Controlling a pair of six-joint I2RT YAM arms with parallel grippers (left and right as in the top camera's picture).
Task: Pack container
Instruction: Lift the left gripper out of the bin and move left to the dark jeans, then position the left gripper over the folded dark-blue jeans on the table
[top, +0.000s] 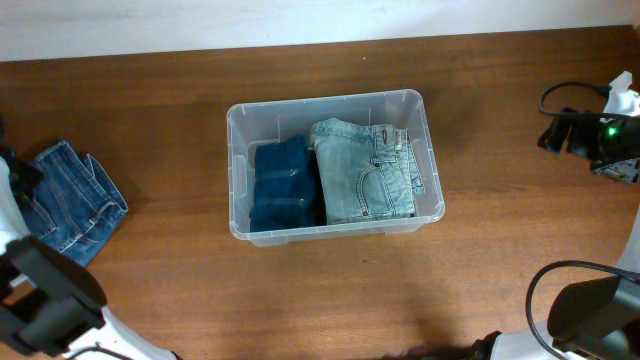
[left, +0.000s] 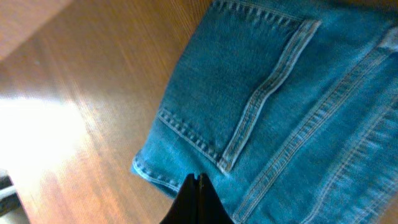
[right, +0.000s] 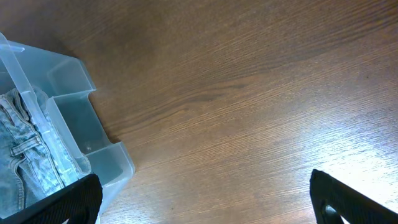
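Note:
The clear plastic container (top: 430, 150) stands at mid-table. It holds folded dark blue jeans (top: 285, 185) on the left and folded light blue jeans (top: 365, 170) on the right. A third pair of blue jeans (top: 75, 200) lies on the table at the far left. My left gripper (left: 199, 180) is shut, its tips over the hem of that pair (left: 292, 106); I see no cloth between the fingers. My right gripper (right: 205, 199) is open and empty over bare table to the right of the container's corner (right: 81, 130).
The wooden table (top: 320, 300) extends all round the container. The right arm with its cable (top: 590, 135) sits at the right edge, and arm bases sit at the front corners. A pale wall strip runs along the far edge.

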